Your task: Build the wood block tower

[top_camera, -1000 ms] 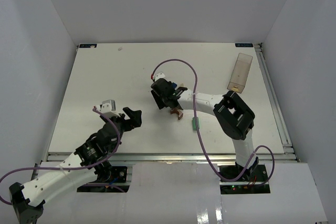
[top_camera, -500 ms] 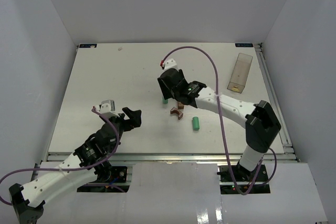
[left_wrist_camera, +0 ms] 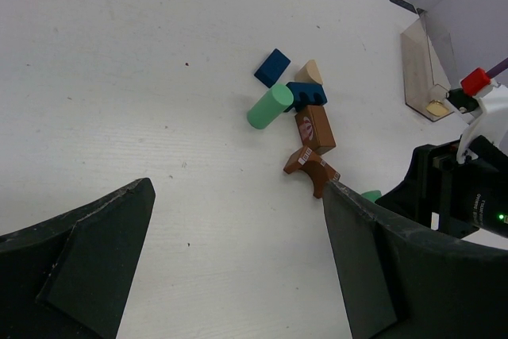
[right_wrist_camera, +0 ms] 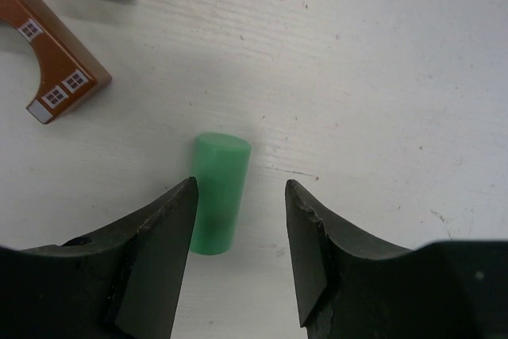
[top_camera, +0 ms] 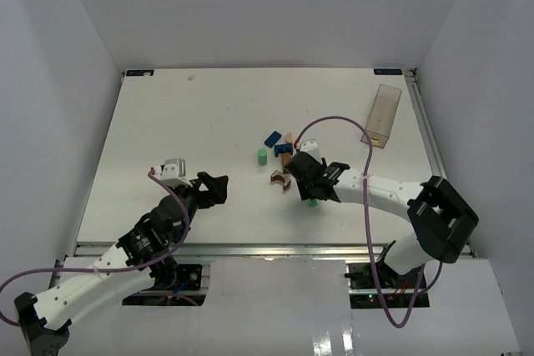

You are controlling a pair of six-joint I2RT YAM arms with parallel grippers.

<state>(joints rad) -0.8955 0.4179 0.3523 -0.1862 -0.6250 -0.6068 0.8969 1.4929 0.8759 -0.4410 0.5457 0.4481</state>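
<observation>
The step in hand looks like picking up the green block (right_wrist_camera: 218, 188) so it can go on the tower.

The green block lies flat on the counter (top_camera: 167, 122), just below the arch (right_wrist_camera: 51, 61). The right tool (right_wrist_camera: 240, 196) hangs right over it. The tool is part open and holds nothing. The green block sits in the gap between the two fingers, but not in the middle. It is close to one finger (right_wrist_camera: 151, 244), and part of it hides behind that finger. The other finger is apart from it.

To do this well, I think the right tool should slide a little sideways first, so the green block is in the middle of the gap. Then it should go down low, almost to the counter, and close slowly. The block is round, so a push from one side could make it roll away. A squeeze across its round sides, near its middle, should hold it best.

The arch is near, so the fingers should not bump it.

The other blocks lie close together farther back: the other green block (left_wrist_camera: 270, 106), two blue pieces (left_wrist_camera: 272, 67), the tan piece (left_wrist_camera: 311, 71) and the brick (left_wrist_camera: 315, 127). No tower stands yet.

The left tool (left_wrist_camera: 238, 188) is wide open and holds nothing. It is well apart from the blocks.
</observation>
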